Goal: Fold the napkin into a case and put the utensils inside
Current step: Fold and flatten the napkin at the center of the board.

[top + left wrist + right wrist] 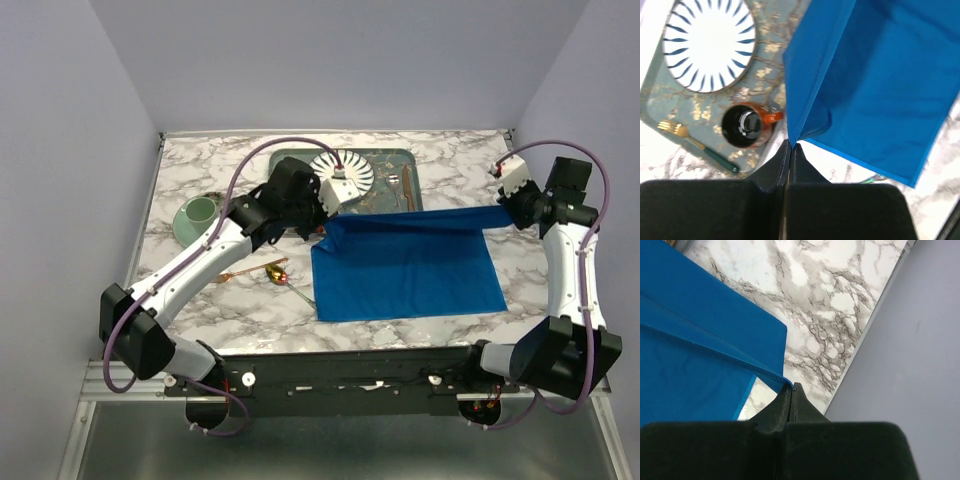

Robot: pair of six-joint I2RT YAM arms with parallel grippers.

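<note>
Far left, I see a pale green cup (pixel 197 213) on the marble table (pixel 250 310). Right of it, the copper-pink fork (pixel 243 272) and the gold-bowled spoon (pixel 275 271) lie on the marble, just off the napkin's left edge. My left claw (pixel 791 145) is pinched fully together on the far left corner of the blue napkin (pixel 410 265), above the patterned tray (pixel 767 67) with its striped plate (pixel 710 42), orange mug (pixel 747 125) and green-handled fork (pixel 695 142). The napkin's far edge runs straight between both claws, and its near part lies spread flat mid-table. On the right, my right claw (pixel 791 386) is clamped tight on the far right corner.
</note>
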